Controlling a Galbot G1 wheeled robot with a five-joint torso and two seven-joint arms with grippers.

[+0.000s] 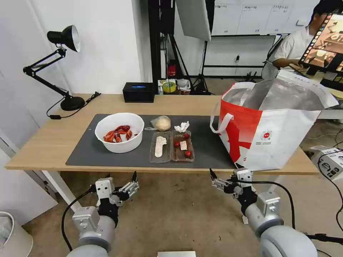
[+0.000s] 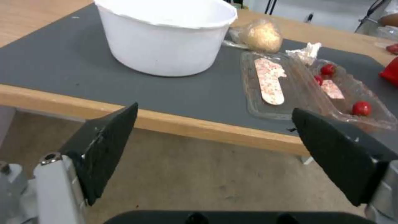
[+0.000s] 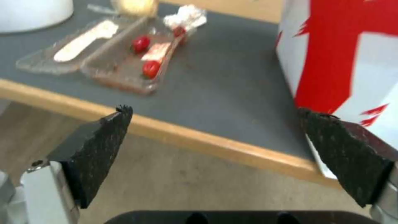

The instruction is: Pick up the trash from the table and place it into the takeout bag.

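On the table [image 1: 46,142], a dark grey mat [image 1: 85,151] carries the trash. A white bowl [image 1: 119,137] [image 2: 166,43] holds red crayfish shells. Right of it lie the open clear clamshell tray [image 1: 171,146] [image 2: 290,90] [image 3: 112,59], a bagged beige lump [image 1: 161,123] [image 2: 261,35] and a crumpled tissue [image 1: 182,126] [image 2: 307,51] [image 3: 186,17]. The red-and-white takeout bag [image 1: 271,125] [image 3: 344,46] stands open at the table's right end. My left gripper [image 1: 123,180] [image 2: 214,109] and right gripper [image 1: 223,175] [image 3: 215,110] hang open and empty, above table height and in front of the table's near edge.
A black desk lamp [image 1: 60,64] stands at the table's back left, its cable trailing on the wood. A black box [image 1: 138,92] sits at the back edge. A white bin [image 1: 10,235] is on the floor at the far left. Bare floor lies under both grippers.
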